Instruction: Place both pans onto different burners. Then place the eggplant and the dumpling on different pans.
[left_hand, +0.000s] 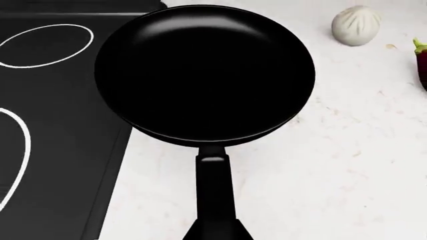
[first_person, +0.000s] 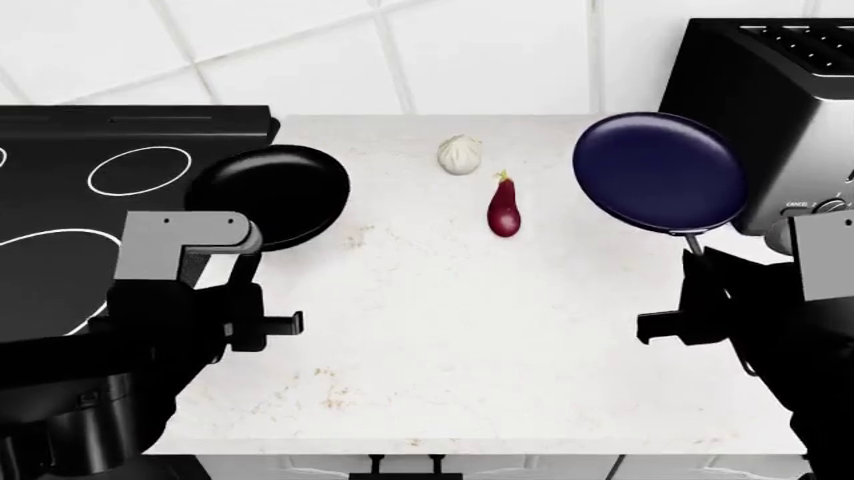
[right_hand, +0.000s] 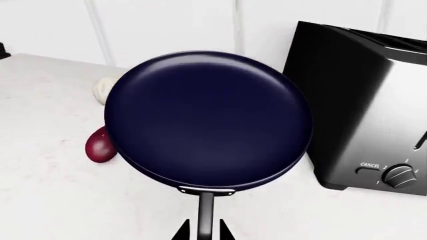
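Two arms reach over the white bench (first_person: 441, 330). Left hand (first_person: 254, 262) grips the black pan (first_person: 274, 190) by its handle at the cooktop (first_person: 80, 200) edge; right hand (first_person: 697, 262) holds the navy pan (first_person: 658, 172) raised beside a toaster (right_hand: 373, 110) labelled "CANCEL".

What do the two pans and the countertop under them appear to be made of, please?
Black pan: probably coated metal with a glossy finish, given the soft sheen on its inner wall. Navy pan: similar but more satin, with broad dull highlights. Countertop: looks like polished white stone with faint speckled veining.
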